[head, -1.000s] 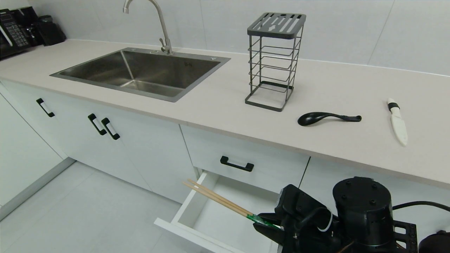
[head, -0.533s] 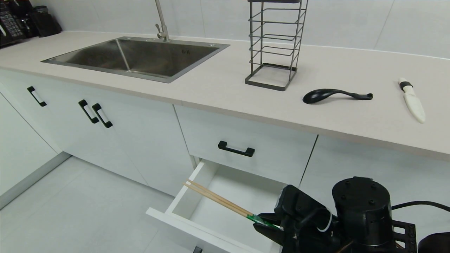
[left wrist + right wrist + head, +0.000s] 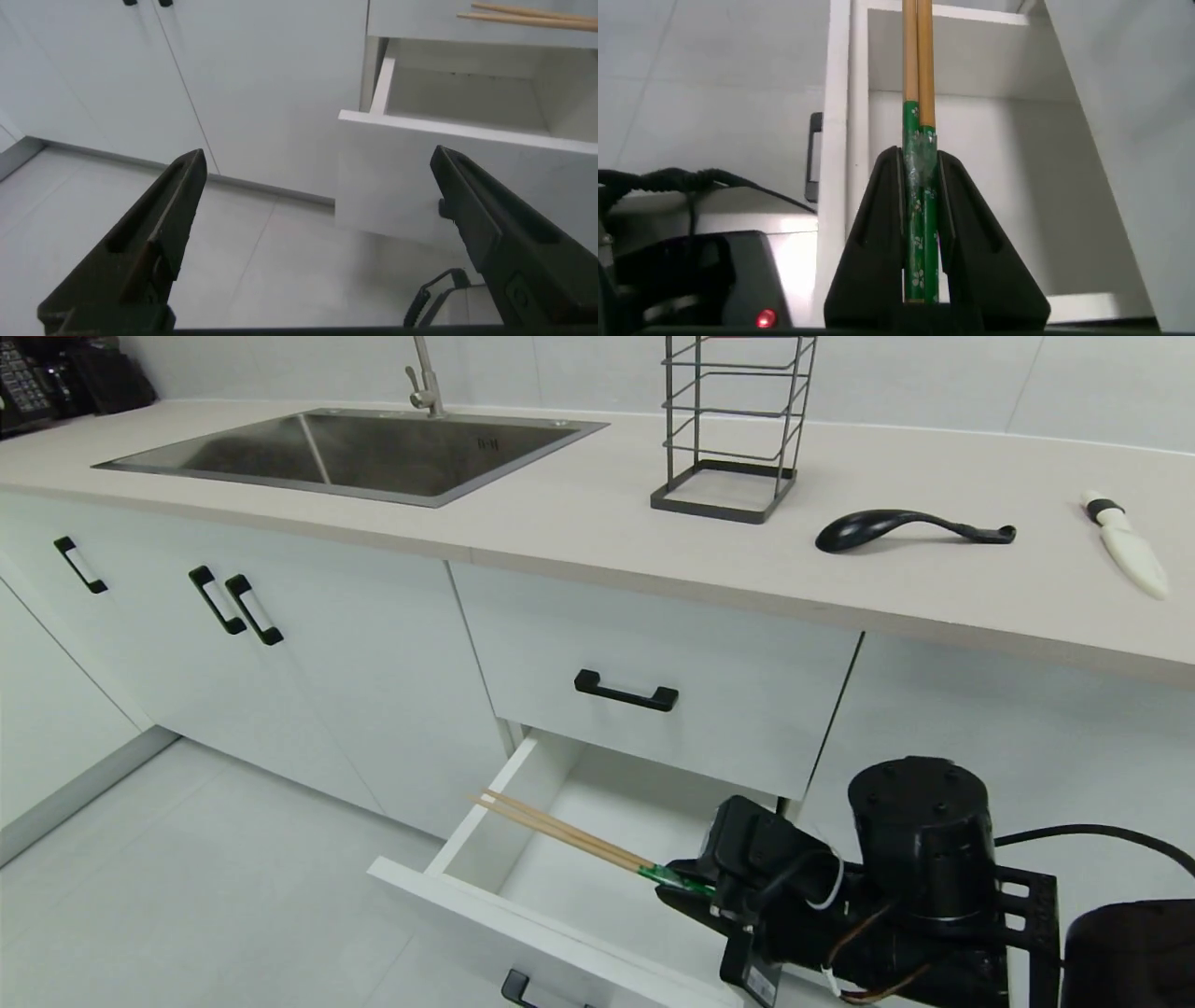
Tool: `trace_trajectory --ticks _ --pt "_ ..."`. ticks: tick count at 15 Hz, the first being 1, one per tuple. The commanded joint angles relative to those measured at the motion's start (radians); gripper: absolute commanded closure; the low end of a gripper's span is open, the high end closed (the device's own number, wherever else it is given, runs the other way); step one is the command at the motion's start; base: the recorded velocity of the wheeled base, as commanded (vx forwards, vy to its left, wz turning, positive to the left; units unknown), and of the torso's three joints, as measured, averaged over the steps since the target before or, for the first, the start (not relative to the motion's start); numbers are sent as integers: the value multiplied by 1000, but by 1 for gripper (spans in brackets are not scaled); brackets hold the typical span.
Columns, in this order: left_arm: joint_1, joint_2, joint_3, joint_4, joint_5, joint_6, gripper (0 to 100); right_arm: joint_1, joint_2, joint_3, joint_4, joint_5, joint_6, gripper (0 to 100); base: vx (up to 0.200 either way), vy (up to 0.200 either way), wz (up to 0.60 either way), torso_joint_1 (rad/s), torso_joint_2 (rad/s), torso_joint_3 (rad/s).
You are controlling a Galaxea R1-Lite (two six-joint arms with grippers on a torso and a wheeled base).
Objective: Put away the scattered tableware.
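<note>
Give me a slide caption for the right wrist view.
Right gripper shut on a pair of green-ended chopsticks, held over the open drawer.

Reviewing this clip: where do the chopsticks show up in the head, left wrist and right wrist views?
Head view: chopsticks low in the centre, slanting over the open drawer, green ends in the right gripper.
Left wrist view: chopsticks with bare ends poking out above the open drawer.
Right wrist view: chopsticks clamped in the right gripper, pointing over the open drawer.
Shared landmark: the open drawer's white front.
</note>
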Motion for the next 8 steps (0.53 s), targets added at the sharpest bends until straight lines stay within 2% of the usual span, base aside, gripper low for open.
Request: trace_trajectory --ticks 1,3,6,8 --pt "0 0 0 0 0 0 0 -30 67 -49 10 -5 -1 100 0 0 0 -32 271 46" --pt "0 0 0 0 0 0 0 -53 112 -70 8 -13 -6 100 0 0 0 -5 132 32" --pt "0 0 0 0 0 0 0 -97 156 -179 10 -13 -9 100 0 0 0 -2 19 15" --pt "0 0 0 0 0 0 0 -102 169 -199 10 -68 -4 100 0 0 0 0 0 0"
